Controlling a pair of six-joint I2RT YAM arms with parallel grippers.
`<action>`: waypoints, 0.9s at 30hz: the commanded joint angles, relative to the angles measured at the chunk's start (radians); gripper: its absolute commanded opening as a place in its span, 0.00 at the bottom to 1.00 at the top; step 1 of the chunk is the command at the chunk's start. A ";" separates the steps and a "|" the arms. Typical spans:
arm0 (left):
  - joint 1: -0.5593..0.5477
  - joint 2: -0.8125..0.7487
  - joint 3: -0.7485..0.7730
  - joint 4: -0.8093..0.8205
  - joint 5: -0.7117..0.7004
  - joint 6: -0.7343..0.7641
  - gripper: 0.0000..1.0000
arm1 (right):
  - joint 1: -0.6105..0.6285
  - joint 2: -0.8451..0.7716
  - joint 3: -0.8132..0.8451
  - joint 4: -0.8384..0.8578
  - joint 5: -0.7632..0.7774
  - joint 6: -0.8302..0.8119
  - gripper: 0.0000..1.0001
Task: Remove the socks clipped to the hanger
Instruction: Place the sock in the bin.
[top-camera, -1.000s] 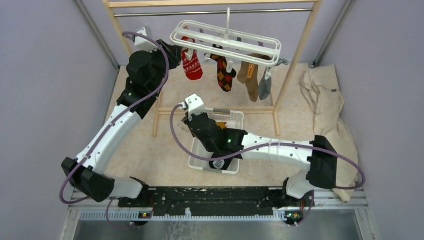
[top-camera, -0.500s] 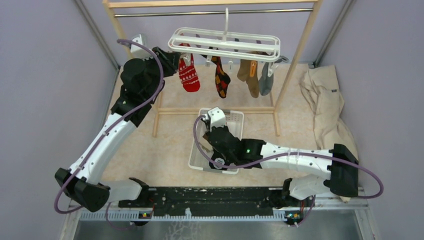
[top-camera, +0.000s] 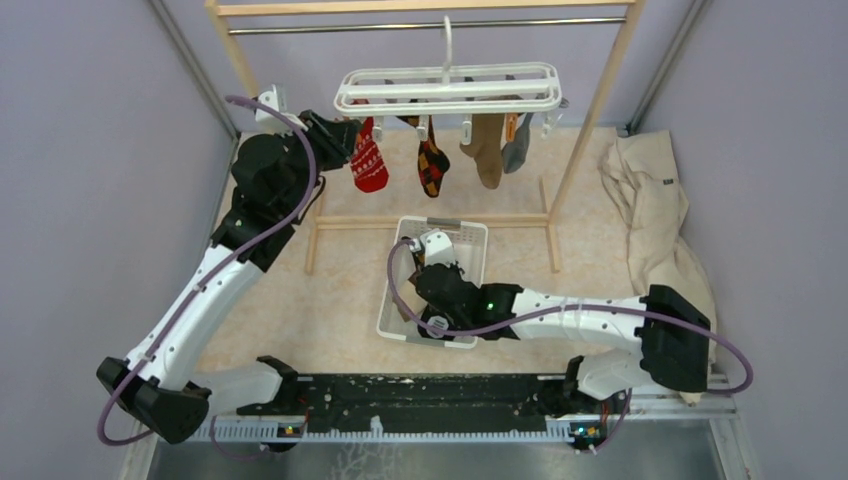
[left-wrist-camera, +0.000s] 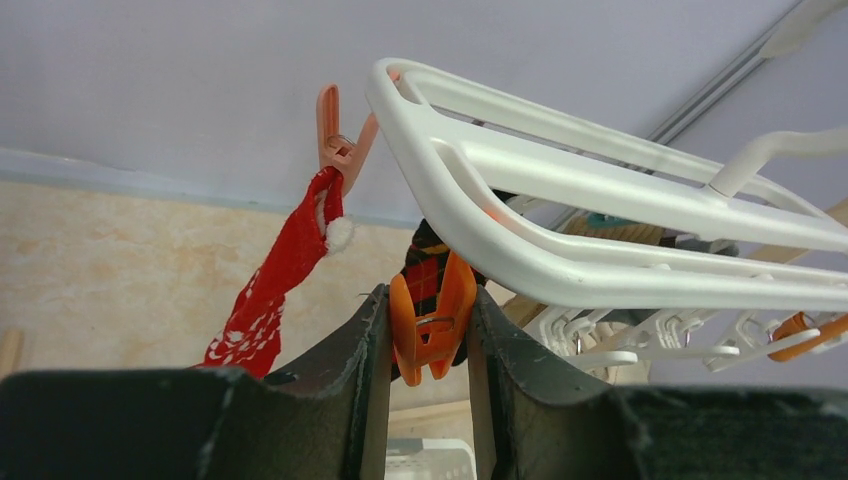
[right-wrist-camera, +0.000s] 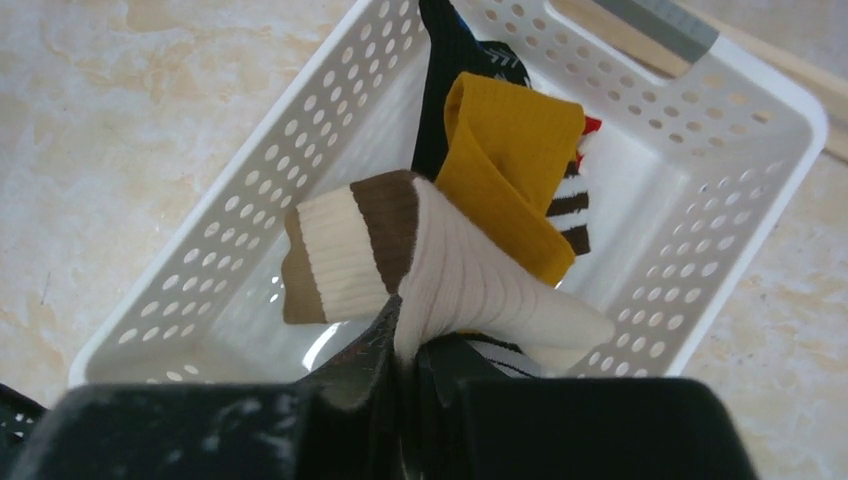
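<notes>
- Our left gripper (left-wrist-camera: 427, 300) pinches a glossy orange clip (left-wrist-camera: 432, 322) under the white barred hanger (left-wrist-camera: 600, 280), beside the dangling red sock (left-wrist-camera: 270, 290).
- Our right gripper (right-wrist-camera: 410, 345) clamps a ribbed cream-and-brown sock (right-wrist-camera: 440, 270) over the perforated basket (right-wrist-camera: 740, 230).

Left wrist view: the white hanger (left-wrist-camera: 600, 270) runs off the edge at 3 o'clock, the argyle sock (left-wrist-camera: 425, 265) is mostly hidden behind the orange clip (left-wrist-camera: 432, 325) and the hanger's bars, and the red sock (left-wrist-camera: 262, 300) ends behind a finger (left-wrist-camera: 330, 400) of the left gripper (left-wrist-camera: 426, 293) at 7 o'clock. Right wrist view: the fingertips of the right gripper (right-wrist-camera: 415, 335) vanish under the white-and-brown sock (right-wrist-camera: 440, 270), a black sock (right-wrist-camera: 445, 45) lies mostly beneath the mustard sock (right-wrist-camera: 510, 170), and the basket (right-wrist-camera: 200, 260) is cut off at 6 o'clock by the gripper's body.
</notes>
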 joint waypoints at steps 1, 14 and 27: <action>-0.011 -0.055 -0.023 0.001 0.024 -0.030 0.20 | -0.031 0.049 0.006 0.048 -0.061 0.034 0.18; -0.032 -0.118 -0.059 -0.017 0.044 -0.053 0.28 | -0.052 0.077 0.055 -0.004 -0.086 0.042 0.99; -0.053 -0.132 -0.062 -0.023 0.126 -0.082 0.44 | -0.062 -0.067 0.082 -0.078 -0.071 0.044 0.99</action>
